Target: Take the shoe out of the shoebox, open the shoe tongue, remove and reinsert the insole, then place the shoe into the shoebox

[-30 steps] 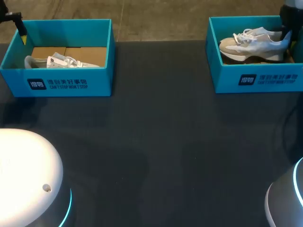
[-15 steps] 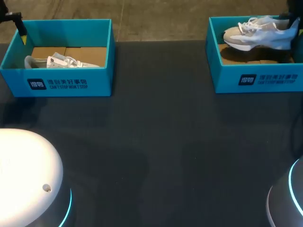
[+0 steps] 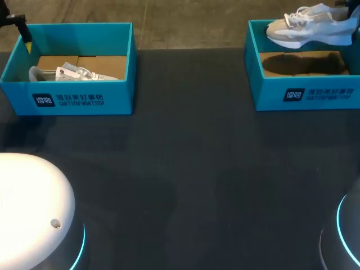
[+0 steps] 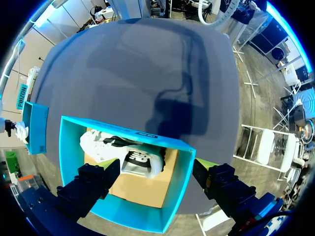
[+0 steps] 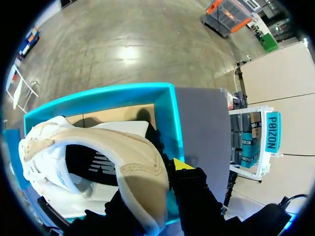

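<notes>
Head view: at the upper right of the frame the shoe (image 3: 309, 25) hangs above the right box (image 3: 304, 95), clear of its cardboard floor. At the upper left, the left box (image 3: 73, 98) holds a second shoe (image 3: 73, 73).

Left wrist view: my left gripper (image 4: 157, 169) has its fingers spread wide, one over the left box and one outside its wall. The second shoe lies ahead of them.

Right wrist view: my right gripper (image 5: 157, 196) clamps the shoe's heel between both fingers, over the right box.
</notes>
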